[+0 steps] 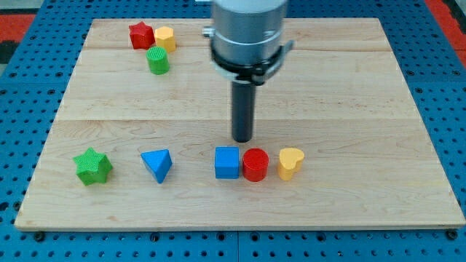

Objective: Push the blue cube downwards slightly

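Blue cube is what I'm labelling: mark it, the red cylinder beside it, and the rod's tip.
blue cube [227, 162], camera view, front face.
red cylinder [255, 164], camera view, side wall.
my tip [242, 140], camera view, rod's very end.

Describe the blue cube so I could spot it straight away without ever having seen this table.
Look at the wooden board and follow the row of five blocks near the view's bottom. The blue cube is the middle one, just below my tip and close beside a red cylinder on its right. The other blue block, a blue triangle, stands apart to its left.
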`<state>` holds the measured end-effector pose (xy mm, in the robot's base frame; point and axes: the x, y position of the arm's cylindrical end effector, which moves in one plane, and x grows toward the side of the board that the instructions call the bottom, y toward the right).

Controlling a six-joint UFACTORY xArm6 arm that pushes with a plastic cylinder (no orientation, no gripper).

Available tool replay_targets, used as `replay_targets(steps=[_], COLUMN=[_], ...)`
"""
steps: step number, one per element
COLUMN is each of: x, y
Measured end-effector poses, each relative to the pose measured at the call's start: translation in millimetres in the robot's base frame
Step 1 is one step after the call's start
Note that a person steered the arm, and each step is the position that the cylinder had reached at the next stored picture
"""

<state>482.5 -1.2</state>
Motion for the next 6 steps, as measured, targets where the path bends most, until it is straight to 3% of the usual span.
replay_targets(steps=[3, 5, 6], x=[27, -26, -75], y=[-2, -60, -154])
